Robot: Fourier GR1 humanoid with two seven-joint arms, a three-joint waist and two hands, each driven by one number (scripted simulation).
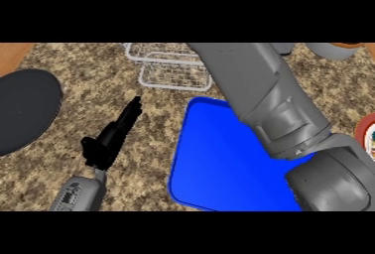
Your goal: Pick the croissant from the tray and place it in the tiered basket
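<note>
The blue tray (212, 163) lies on the counter right of centre, and its visible part holds nothing. The wire tiered basket (172, 67) stands at the back, just beyond the tray. My right forearm (271, 99) runs from the lower right across the tray's right side and up past the basket's right end. It leaves the picture at the top, so the right hand is hidden. No croissant shows anywhere. My left hand (110, 136) rests open at the lower left, fingers straight and pointing toward the basket, holding nothing.
A large dark round plate (26, 111) sits at the left edge. At the right edge shows part of a red and white thing (366, 131). A grey and orange object (343, 48) is at the top right corner. Speckled counter (154, 149) lies between my left hand and the tray.
</note>
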